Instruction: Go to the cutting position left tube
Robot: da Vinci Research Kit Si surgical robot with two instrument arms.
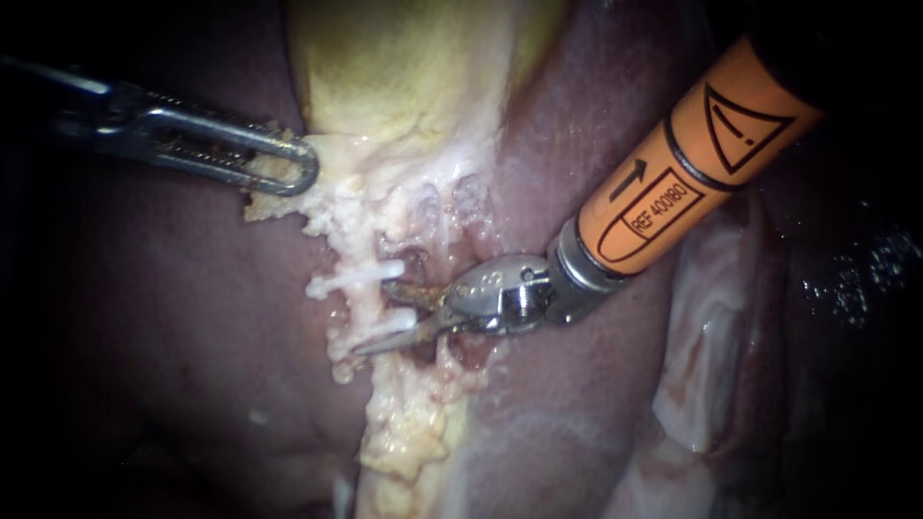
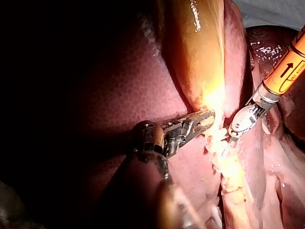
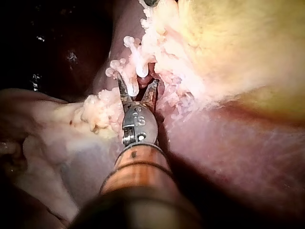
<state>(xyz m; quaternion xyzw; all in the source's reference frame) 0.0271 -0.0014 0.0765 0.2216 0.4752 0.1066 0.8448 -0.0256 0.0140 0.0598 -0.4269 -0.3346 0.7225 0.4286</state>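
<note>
- Slender grey metal left instrument (image 1: 293,168) with slotted jaws: the jaws were clamped on the pale, crumbly fatty tissue (image 1: 356,207) at the edge of the yellow gallbladder (image 1: 385,67).
- Dark red-brown liver (image 1: 173,317) lay on both sides of the fatty strip.
- A short white clip on the tube (image 1: 404,314) sat mid-strip between the right instrument's blades. A second white clip (image 1: 356,277) lay just above it. I could not tell which tube the task calls left.
- Judged the tube soft, slick, light and thin-walled, so likely to tear if tugged. Best met square across its bare span, clear of the fat.
- Right instrument (image 1: 389,325), with an orange-sleeved shaft and metal bladed jaws: the jaws stood apart, straddling the tube but not closed on it.
- Room was tight. Fat crowded both blades and liver lay close under the lower one. The only open space ran back along the shaft.
</note>
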